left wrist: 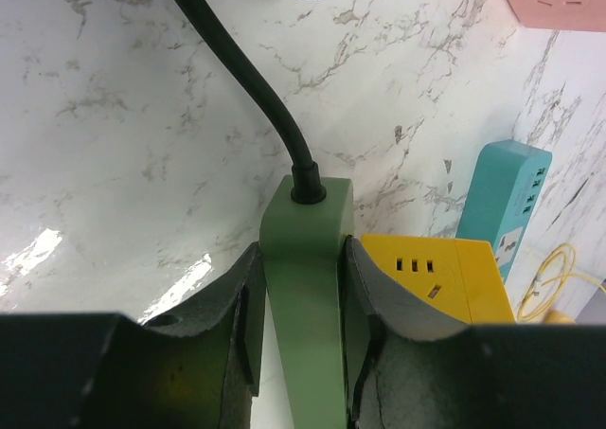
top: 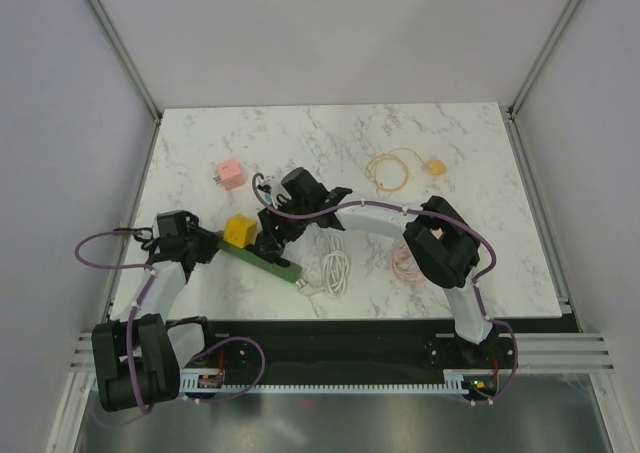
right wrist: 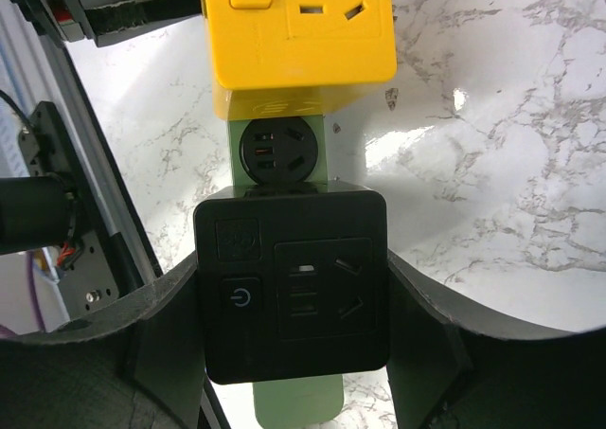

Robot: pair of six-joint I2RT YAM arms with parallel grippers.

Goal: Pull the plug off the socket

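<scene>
Black cube plug [right wrist: 292, 287] sits on top of a green power strip [right wrist: 327, 159] in the near-left part of the marble table [top: 470, 143]. The right gripper [right wrist: 294, 339] is closed on it, one finger [right wrist: 161, 344] pressed to each side face. Whether its pins are seated in the strip cannot be told from the right wrist view.

Farther along the strip, past one uncovered round socket, a yellow cube adapter [right wrist: 298, 31] is plugged in. From above, the strip [top: 265, 261] lies slantwise, running from far left to near right. At its left end the left gripper [left wrist: 301, 325] clamps the strip's two long sides, just short of where a black cord [left wrist: 256, 88] leaves the end.

A teal power strip [left wrist: 507, 202] shows beyond the yellow adapter in the left wrist view. A pink cube [top: 230, 173] rests farther back, well apart, and a coiled white cable [top: 335, 270] lies just right of the green strip.
</scene>
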